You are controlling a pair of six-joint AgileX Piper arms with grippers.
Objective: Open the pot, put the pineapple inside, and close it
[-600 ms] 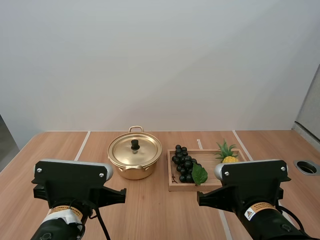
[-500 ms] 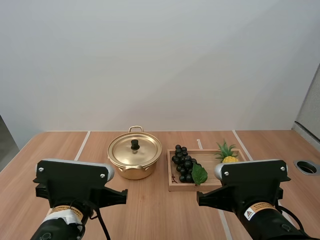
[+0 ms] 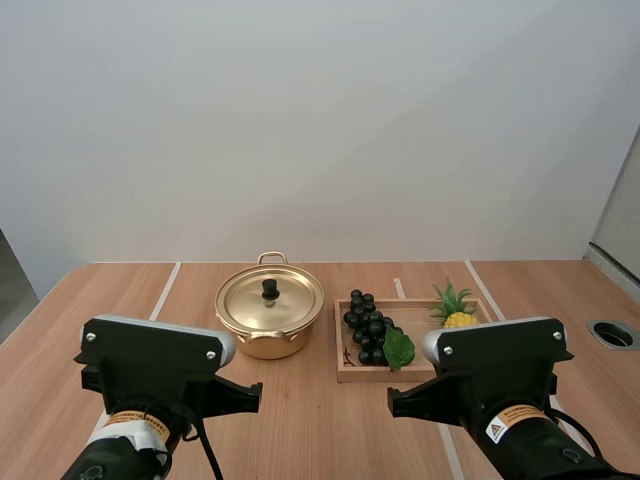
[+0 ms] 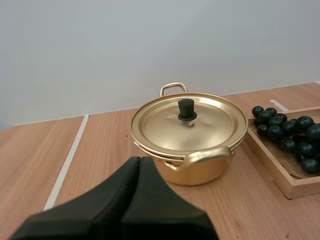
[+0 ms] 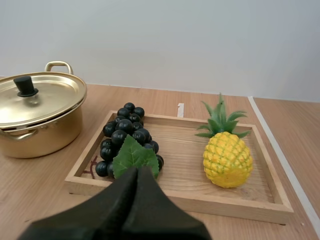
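Pot: we see the golden metal pot (image 3: 262, 343) on the wooden worktop (image 3: 300, 420), just beside the shallow wooden tray (image 3: 360, 377), with its black-knobbed lid (image 4: 189, 122) on.
Pineapple: small and yellow (image 5: 227, 159), upright in the tray, apart from the black grapes (image 5: 125, 135).
Left jaws: pressed together, empty, facing the pot.
Right jaws: pressed together, empty, near the tray's front rim.

The high view looked forward and down over the table (image 3: 300, 425). The left wrist view sat low near the pot (image 4: 195, 167), the right near the wooden tray (image 5: 175, 198); both caught pot and grapes (image 5: 126, 134).
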